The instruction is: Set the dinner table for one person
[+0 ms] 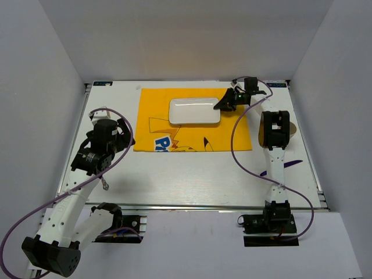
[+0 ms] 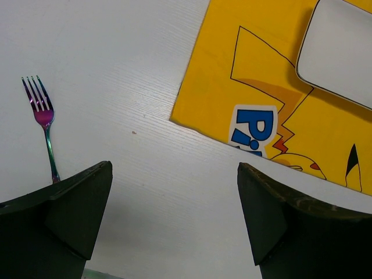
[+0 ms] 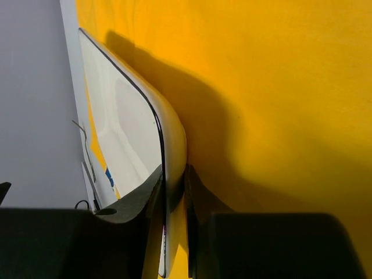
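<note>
The dinner table (image 1: 192, 174) is a large white top with a metal rail edge. On it lies a yellow cartoon-printed mat (image 1: 174, 136), and a white rectangular plate (image 1: 195, 111) is on the mat's far half. My right gripper (image 1: 225, 103) is shut on the plate's right rim. In the right wrist view its fingers (image 3: 200, 192) pinch the plate rim (image 3: 174, 139) over the mat (image 3: 273, 87). My left gripper (image 2: 174, 168) hovers open over bare table left of the mat (image 2: 256, 87), holding nothing. An iridescent fork (image 2: 43, 116) lies beside its left finger.
A brown round object (image 1: 292, 129) and a purple utensil (image 1: 292, 163) lie on the table to the right, partly hidden by the right arm. Grey walls enclose the table on three sides. Purple cables loop from both arms.
</note>
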`<state>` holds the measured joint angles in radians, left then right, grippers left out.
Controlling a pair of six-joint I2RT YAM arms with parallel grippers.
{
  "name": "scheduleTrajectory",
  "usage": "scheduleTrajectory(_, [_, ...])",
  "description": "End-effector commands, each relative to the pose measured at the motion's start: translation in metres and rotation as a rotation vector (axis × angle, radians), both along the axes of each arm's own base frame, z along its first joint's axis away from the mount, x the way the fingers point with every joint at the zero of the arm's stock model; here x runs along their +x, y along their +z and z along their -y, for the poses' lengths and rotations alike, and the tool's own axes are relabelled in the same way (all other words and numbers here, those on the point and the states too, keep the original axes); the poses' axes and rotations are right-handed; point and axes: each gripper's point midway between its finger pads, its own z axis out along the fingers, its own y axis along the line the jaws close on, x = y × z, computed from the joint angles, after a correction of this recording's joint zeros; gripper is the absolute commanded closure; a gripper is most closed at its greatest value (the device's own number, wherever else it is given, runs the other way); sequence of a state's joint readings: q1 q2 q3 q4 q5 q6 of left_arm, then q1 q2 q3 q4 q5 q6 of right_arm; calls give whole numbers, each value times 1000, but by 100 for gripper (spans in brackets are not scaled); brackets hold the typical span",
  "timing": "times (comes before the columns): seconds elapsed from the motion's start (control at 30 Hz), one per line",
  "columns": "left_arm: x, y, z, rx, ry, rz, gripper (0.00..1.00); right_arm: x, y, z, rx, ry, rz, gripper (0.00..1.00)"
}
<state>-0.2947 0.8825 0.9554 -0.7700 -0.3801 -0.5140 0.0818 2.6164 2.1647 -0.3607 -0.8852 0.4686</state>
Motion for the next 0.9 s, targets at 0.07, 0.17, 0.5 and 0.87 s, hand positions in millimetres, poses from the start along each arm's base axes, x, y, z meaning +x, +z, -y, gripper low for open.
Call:
scheduleTrajectory(0.07, [2,4,0,-6,-5,23,2,-2,65,-17,148,98,79,65])
scheduleTrajectory(0.17, [2,5,0,-5,-6,25,2,-2,74,-17,152,98,92,17])
scheduleTrajectory(0.5, [1,5,0,-6,-8,26,2,9,138,31,5,-62,204,11])
scheduleTrajectory(0.87, [-1,8,-3,-6,14,31,2,-63,193,182,-769,-691,260,11])
